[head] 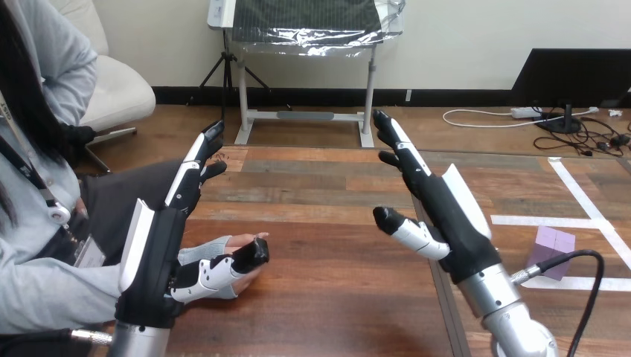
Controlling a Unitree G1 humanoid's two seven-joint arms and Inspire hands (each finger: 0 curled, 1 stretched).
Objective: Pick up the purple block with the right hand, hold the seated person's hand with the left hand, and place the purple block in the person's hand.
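Here, right robot hand (455, 217) outstretched upward.

The scene is lit brightly and evenly from above. A soft sheen is spread across the table (327, 186), and the purple block's (554, 250) top is lit brighter than its sides.

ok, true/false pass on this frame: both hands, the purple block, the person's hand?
1. The right hand holds the purple block. False: its fingers are straight and empty; the block lies on the table, at that hand's right.
2. The left hand has straight fingers. True.
3. The person's hand lies by the left hand's thumb. True.
4. The purple block is in the person's hand. False: they are at opposite sides of the table.
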